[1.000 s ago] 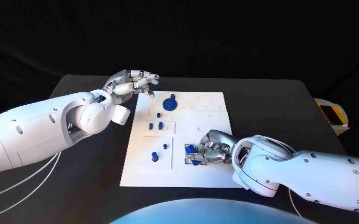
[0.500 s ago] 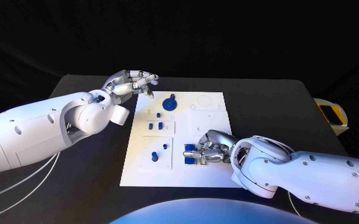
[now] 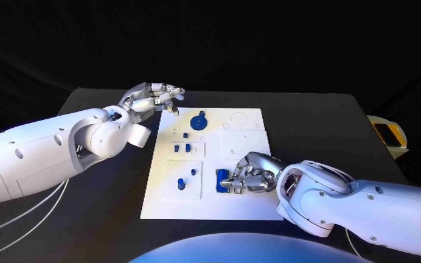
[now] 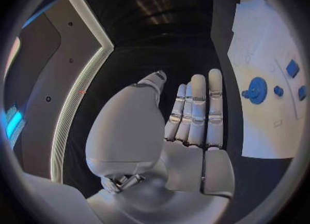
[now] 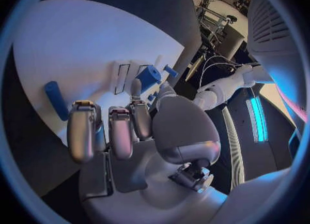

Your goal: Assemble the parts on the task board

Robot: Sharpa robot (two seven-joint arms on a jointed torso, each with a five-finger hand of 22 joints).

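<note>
Reading head view: we see the board mid-table with several blue parts on it. A gear sits near the far edge, two small pegs stand in a panel below it, two pegs sit in the near-left panel.
Right hand, head view: the right hand is held above the board's near-right area, fingers curled down beside a blue block. We cannot tell whether they grip it or are only near it.
Left hand, head view: the left hand hovers off the board's far-left corner, fingers curled in loosely, nothing in them.
Left wrist view: the left hand's fingers are loosely bent with gaps between them, holding nothing; the gear lies beyond them on the board.
Right wrist view: the fingers bend toward the board; a blue bar lies loose on it and a blue block stands just past the fingertips.
Progress, our judgement: partly done. Some parts look seated, but round outlines near the far-right corner look unfilled, and the piece by the right hand seems yet to be settled.
Change since earlier: the right hand has shifted slightly, and the blue piece under it now shows as one long upright block where it was a cluster half hidden by fingers. The left hand has stayed put.
</note>
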